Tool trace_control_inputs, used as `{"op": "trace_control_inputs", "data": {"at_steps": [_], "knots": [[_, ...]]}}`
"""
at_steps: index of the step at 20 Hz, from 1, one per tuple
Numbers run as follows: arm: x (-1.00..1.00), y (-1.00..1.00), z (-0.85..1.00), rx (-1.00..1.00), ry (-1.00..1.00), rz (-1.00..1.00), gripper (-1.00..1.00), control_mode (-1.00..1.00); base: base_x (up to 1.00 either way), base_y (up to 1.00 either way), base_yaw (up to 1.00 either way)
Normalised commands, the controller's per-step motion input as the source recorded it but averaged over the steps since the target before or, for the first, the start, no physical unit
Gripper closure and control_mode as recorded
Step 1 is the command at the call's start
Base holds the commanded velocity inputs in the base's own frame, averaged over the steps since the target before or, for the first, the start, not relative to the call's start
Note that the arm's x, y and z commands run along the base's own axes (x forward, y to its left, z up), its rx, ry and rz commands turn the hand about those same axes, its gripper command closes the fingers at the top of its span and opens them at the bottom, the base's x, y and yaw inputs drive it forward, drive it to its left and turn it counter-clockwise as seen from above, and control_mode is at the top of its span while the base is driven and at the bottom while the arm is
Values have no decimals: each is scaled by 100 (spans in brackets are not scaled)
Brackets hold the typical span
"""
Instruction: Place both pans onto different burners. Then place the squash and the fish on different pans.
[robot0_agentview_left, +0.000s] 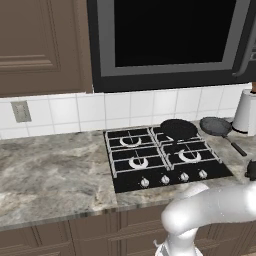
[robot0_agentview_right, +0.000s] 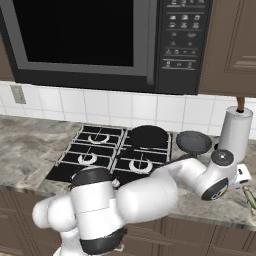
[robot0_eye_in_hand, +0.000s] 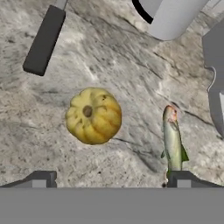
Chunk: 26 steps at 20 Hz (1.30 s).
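Note:
One dark pan (robot0_agentview_left: 177, 129) (robot0_agentview_right: 148, 136) sits on the back right burner of the black hob (robot0_agentview_left: 125, 182). A second pan (robot0_agentview_left: 216, 126) (robot0_agentview_right: 194, 141) lies on the counter just right of the hob, its black handle (robot0_eye_in_hand: 43, 40) pointing toward the front. In the hand view a round yellow squash (robot0_eye_in_hand: 93, 116) and a slim grey-green fish (robot0_eye_in_hand: 172, 140) lie side by side on the marble counter, a little apart. My gripper (robot0_eye_in_hand: 111, 179) hangs above them, open, with nothing between its fingers; the squash lies between the two tips and the fish by the right one.
A white paper towel roll (robot0_agentview_left: 246, 111) (robot0_agentview_right: 235, 132) stands on the counter to the right of the second pan, close to the wrist (robot0_agentview_right: 221, 175). The other three burners, such as the front left one (robot0_agentview_left: 138, 162), carry nothing. A microwave hangs above the hob.

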Motion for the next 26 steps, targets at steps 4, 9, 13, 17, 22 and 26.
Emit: {"op": "trace_control_inputs", "data": {"at_steps": [4, 9, 13, 17, 22, 26], "knots": [[3, -44, 0, 0, 4, 0, -100, -100, 0, 0, 0], [12, -39, -5, 0, 8, 0, -100, -100, 0, 0, 0], [34, -26, -21, 0, 11, 1, -100, -100, 0, 0, 0], [38, -18, -21, 0, 7, 5, -100, -100, 0, 0, 0], [17, -13, -29, 0, 0, 7, -100, -100, 0, 0, 0], [1, -19, -18, 0, 0, 6, -100, -100, 0, 0, 0]]}}
